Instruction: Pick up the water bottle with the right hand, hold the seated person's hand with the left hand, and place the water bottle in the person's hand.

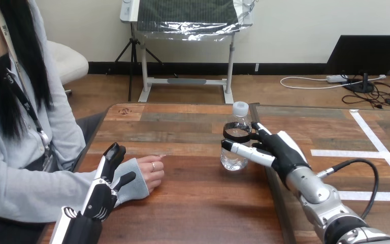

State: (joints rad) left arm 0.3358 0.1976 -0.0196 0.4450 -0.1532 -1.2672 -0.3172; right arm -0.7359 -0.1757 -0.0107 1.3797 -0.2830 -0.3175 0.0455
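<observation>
Moving the open right hand point(284, 151) up to the water bottle point(233, 160) from its right, upright near the middle of the table point(198, 206). Holding the left hand point(102, 195) still in the air, clear of the person's hand point(150, 172), lying on the table well left of the bottle.

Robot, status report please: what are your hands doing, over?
Right hand open at bottle, upright on table. Left hand still in the air, open and empty. Nothing between bottle and person's hand.
</observation>
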